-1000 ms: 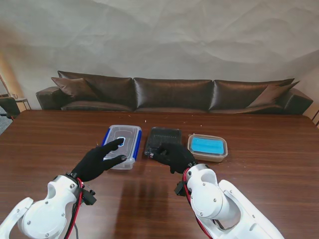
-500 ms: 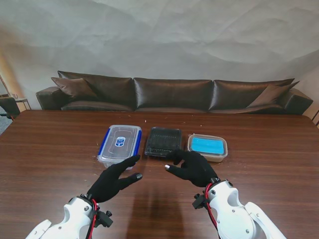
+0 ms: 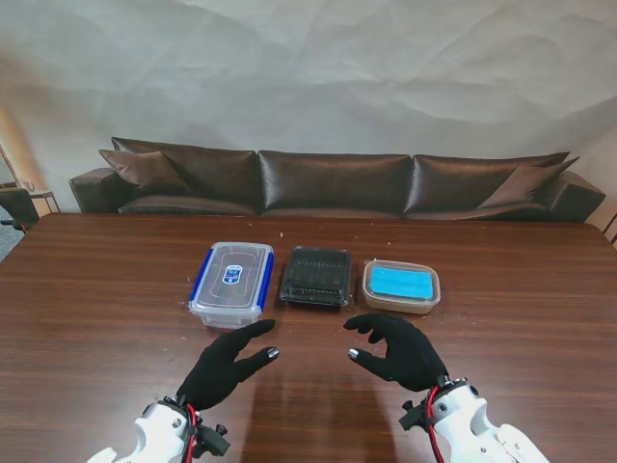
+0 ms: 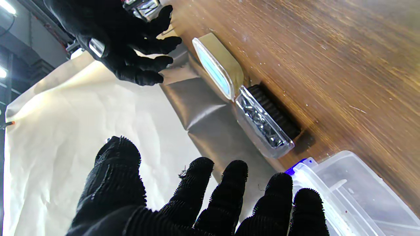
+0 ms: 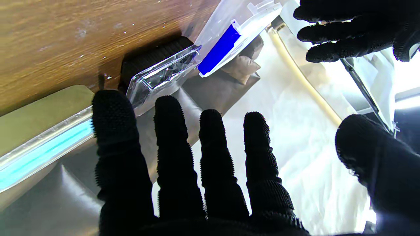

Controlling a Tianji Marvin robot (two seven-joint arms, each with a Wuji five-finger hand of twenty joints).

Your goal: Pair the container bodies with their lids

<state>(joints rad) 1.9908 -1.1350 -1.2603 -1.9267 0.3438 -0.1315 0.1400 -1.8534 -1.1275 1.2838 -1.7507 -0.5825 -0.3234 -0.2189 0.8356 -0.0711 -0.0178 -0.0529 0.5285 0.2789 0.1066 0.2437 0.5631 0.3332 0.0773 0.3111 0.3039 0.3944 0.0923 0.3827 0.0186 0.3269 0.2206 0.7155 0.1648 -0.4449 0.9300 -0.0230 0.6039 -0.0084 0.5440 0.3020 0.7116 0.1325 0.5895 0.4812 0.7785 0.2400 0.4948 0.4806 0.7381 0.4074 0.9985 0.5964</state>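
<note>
Table (image 3: 116, 289) = dark wood grain w/ a glossy finish. Left box (image 3: 231, 282) looks like clear smooth plastic w/ blue plastic side clips. Middle tray (image 3: 315, 276) is ribbed black plastic under a shiny clear lid. Box at center right (image 3: 401, 285): translucent plastic, flat cyan top. Both hands (image 3: 224, 367) (image 3: 397, 349) wear black knit cloth gloves, matt, nubby texture. Sofa (image 3: 337, 183) in the upper half looks like dark brown leather w/ a slight sheen. Backdrop (image 3: 318, 68) = crinkled paper-ish sheet.
</note>
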